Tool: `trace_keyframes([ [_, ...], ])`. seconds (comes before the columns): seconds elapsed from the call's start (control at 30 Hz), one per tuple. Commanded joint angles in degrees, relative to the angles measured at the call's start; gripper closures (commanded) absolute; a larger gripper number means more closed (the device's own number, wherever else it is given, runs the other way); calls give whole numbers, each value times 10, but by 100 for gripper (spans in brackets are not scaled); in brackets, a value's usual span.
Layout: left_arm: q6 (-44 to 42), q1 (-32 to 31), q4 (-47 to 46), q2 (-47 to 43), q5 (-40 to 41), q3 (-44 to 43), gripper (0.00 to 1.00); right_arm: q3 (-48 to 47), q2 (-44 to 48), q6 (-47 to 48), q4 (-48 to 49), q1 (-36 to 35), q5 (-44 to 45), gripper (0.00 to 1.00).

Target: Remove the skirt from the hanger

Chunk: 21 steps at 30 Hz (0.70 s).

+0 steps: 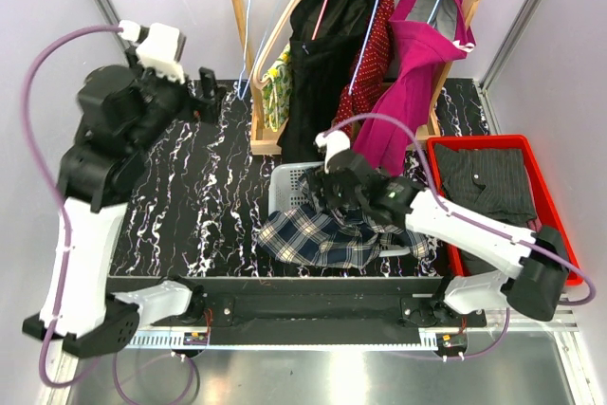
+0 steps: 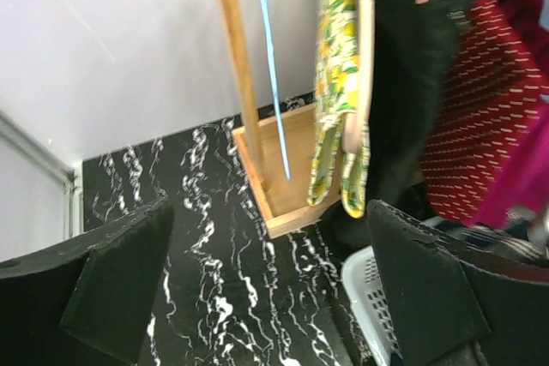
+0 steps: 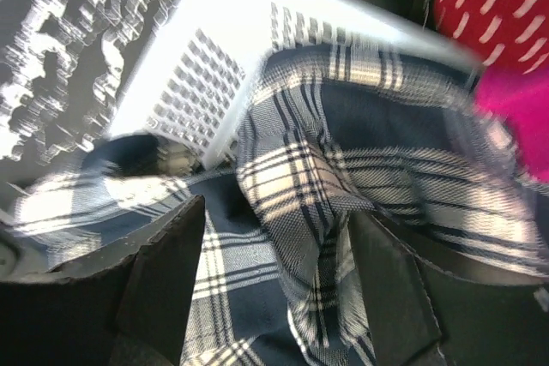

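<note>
The navy-and-white plaid skirt (image 1: 318, 239) lies crumpled off any hanger, draped over the front rim of a white laundry basket (image 1: 285, 182) and onto the table. My right gripper (image 1: 327, 198) is open just above it. In the right wrist view a raised fold of the skirt (image 3: 300, 177) sits between the spread fingers (image 3: 163, 272) of that gripper (image 3: 274, 289). My left gripper (image 1: 211, 92) is open and empty, held high left of the wooden clothes rack (image 1: 256, 92). It also shows in the left wrist view (image 2: 266, 297).
The rack holds an empty blue wire hanger (image 2: 270, 66), a yellow floral garment (image 2: 336, 83), a black garment (image 1: 322, 54), a red dotted one (image 1: 370, 54) and a magenta one (image 1: 417, 82). A red bin (image 1: 545, 196) with dark clothes stands at the right.
</note>
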<state>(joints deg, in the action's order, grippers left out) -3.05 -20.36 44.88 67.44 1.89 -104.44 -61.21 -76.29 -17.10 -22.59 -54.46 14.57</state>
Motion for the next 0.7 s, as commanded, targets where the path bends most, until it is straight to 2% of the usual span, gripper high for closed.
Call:
trace_keyframes([
  [0.0, 1, -2, 13, -43, -61, 9, 1, -140, 61, 50, -35, 4, 8, 23],
  [0.07, 2, -3, 16, -51, -63, 24, 1, -211, 76, 63, -81, 4, -2, 23],
  [0.17, 9, -3, 21, -57, -84, 35, 1, -239, 108, 80, -115, 4, 15, 23],
  [0.3, 16, -3, 28, -60, -115, 42, 1, -170, 164, 95, -135, 20, 157, 25],
  [0.4, 8, -3, 32, -63, -116, 43, 1, -82, 206, 63, -141, 54, 179, 32],
  [0.43, 6, -3, 34, -63, -116, 43, 1, -39, 220, 46, -143, 63, 186, 42],
  [0.57, 9, -3, 35, -57, -119, 25, 1, 33, 243, 6, -142, 68, 165, 66],
  [0.63, 11, -4, 35, -41, -125, 0, 1, 55, 243, -14, -140, 68, 155, 69],
  [0.67, 14, -4, 33, -34, -134, -10, 1, 60, 238, -19, -137, 68, 138, 75],
])
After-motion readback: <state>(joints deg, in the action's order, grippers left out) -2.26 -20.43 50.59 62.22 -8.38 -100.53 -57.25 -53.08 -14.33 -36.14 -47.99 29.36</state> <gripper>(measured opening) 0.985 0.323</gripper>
